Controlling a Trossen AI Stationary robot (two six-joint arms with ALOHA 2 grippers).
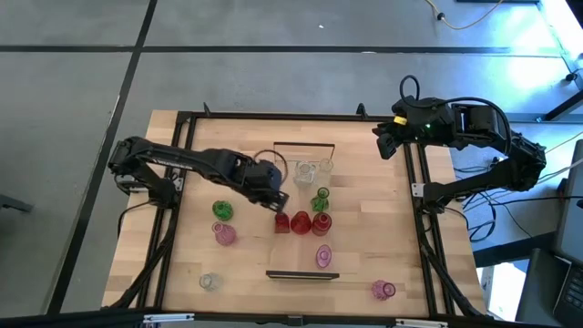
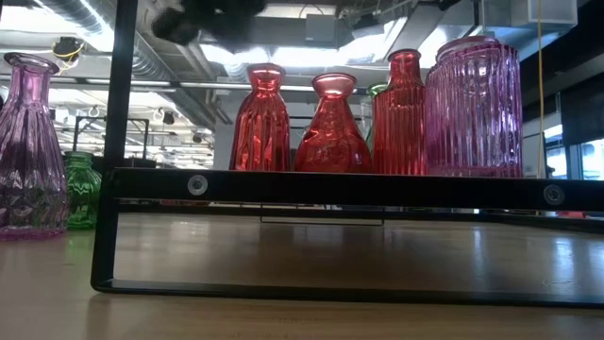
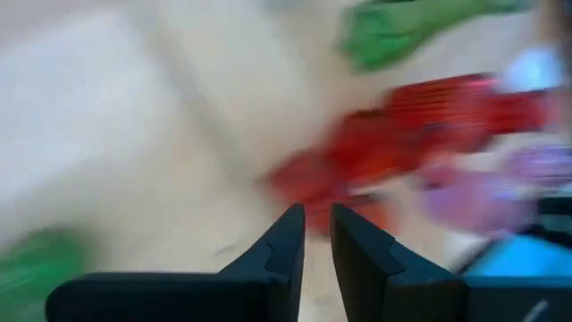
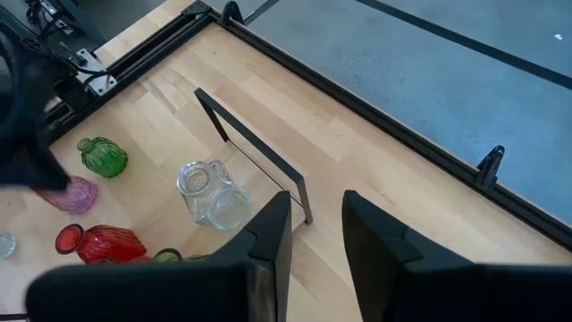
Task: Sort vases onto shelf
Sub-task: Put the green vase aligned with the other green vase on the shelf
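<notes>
Now, left gripper (image 1: 279,202): hovering just above the shelf's left edge, fingers (image 3: 284,241) standing narrowly apart with nothing between them.
Red vases (image 1: 301,222): standing in a row on the shelf, at the left gripper's five o'clock.
Green vase (image 1: 321,200): sitting just at three o'clock of that gripper.
Clear vases (image 1: 311,169): grouping at the shelf's twelve o'clock end.
Pink vase (image 1: 323,256): resting near the six o'clock frame.
Shelf (image 1: 293,246): lying across the table's centre.
Right gripper (image 1: 384,142): waiting at the table's two o'clock edge, fingers parted, empty.

The left wrist view is being smeared by heavy motion blur, while the low view is being backlit by bright ceiling lights (image 2: 311,57).
</notes>
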